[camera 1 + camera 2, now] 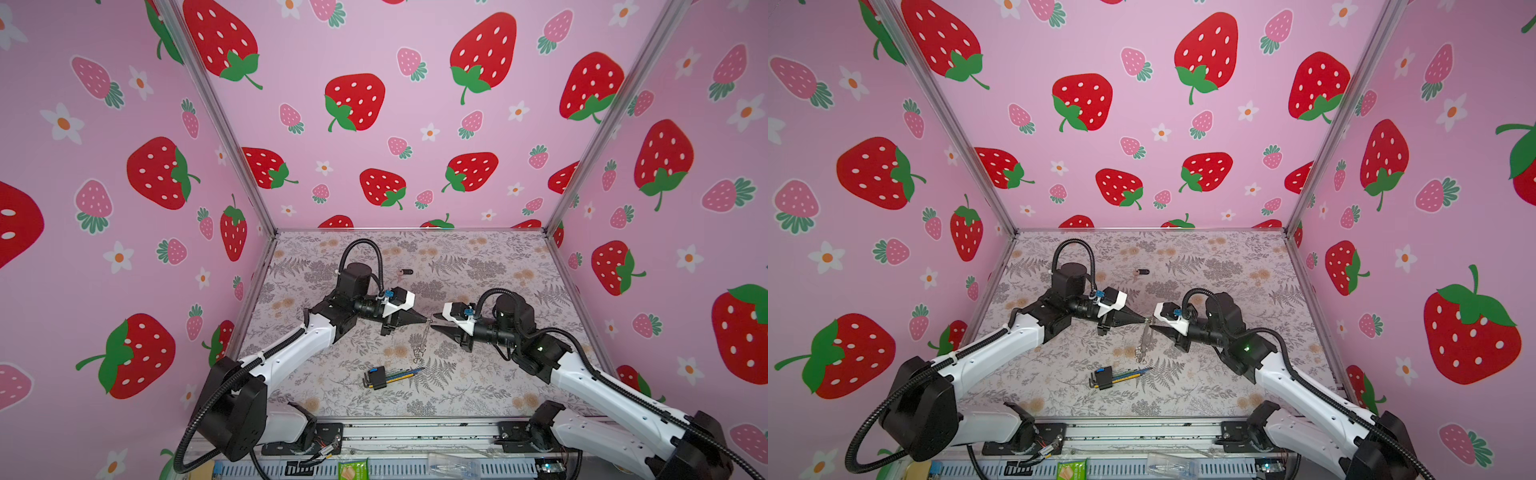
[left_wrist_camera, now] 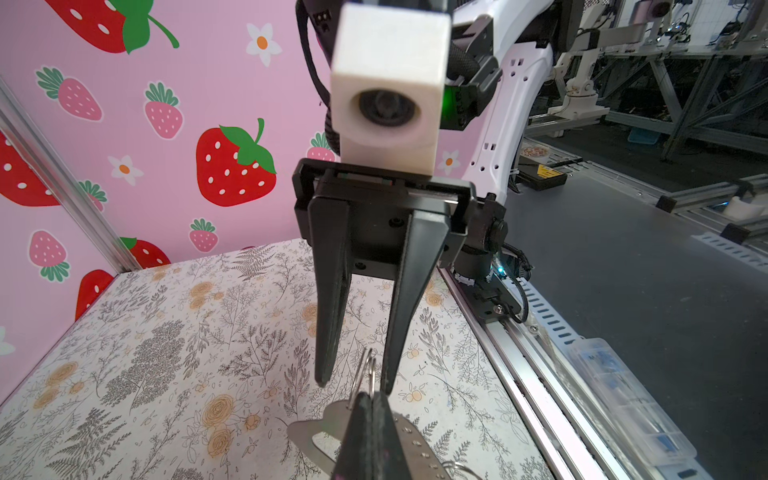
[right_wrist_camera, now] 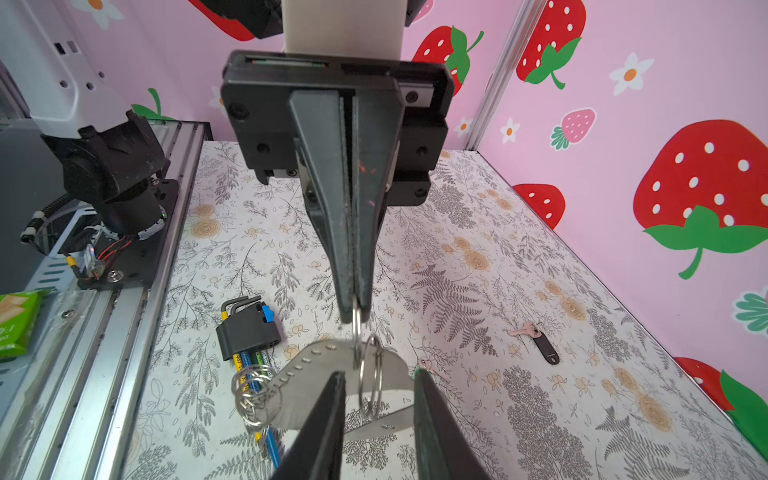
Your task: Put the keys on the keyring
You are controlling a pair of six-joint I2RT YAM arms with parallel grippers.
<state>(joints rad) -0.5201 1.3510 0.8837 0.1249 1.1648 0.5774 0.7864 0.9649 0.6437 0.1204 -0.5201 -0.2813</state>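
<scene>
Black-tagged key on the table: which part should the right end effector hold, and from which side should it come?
Probably the black tag, from straight above, jaws across its narrow width. The key lies flat on the table, apart from other things; the tag looks thicker than the thin metal blade.

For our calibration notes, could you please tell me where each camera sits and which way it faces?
Both top views: high at the front, looking down at the table; both arms, with left gripper and right gripper nearly touching.
Left wrist: on the left arm, looking along its shut fingers at the open right gripper.
Right wrist: on the right arm, facing the left gripper, shut on the keyring.
Shared: all views show the keyring; right wrist and top views, the hex wrenches.
</scene>
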